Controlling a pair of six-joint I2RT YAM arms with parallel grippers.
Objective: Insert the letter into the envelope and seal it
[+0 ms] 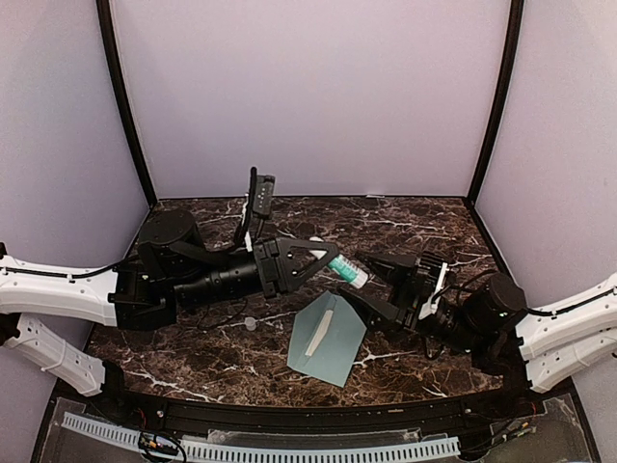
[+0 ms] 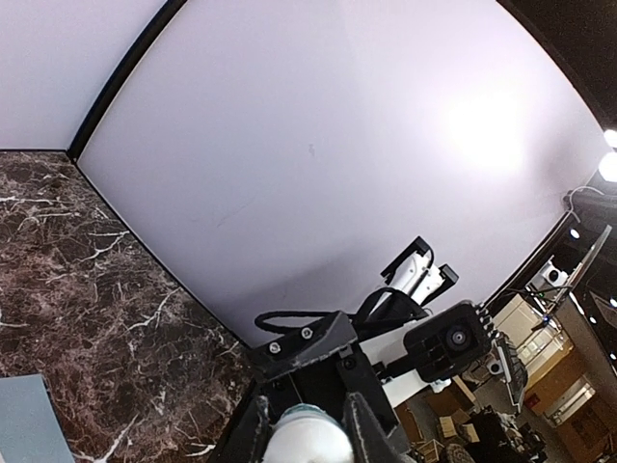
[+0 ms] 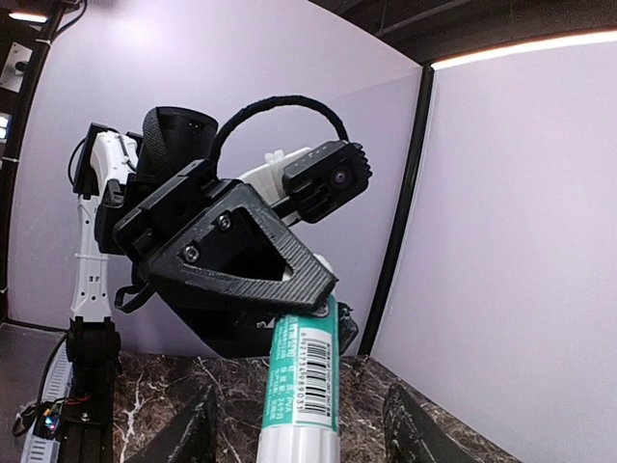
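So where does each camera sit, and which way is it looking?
Top external: above and behind, looking down on the table, the envelope, the left arm and the right arm.
Left wrist: on the left arm, looking past its left fingers, which pinch the glue stick, toward the right arm.
Right wrist: on the right arm, facing the glue stick between its open right fingers.
Shared: both wrist views show the glue stick.

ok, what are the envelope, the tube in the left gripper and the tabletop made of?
The envelope: paper, matte teal, thin, lying flat. The tube: likely plastic, smooth teal-and-white, printed barcode label. The tabletop: dark marble look, white veins; stone or laminate unclear.
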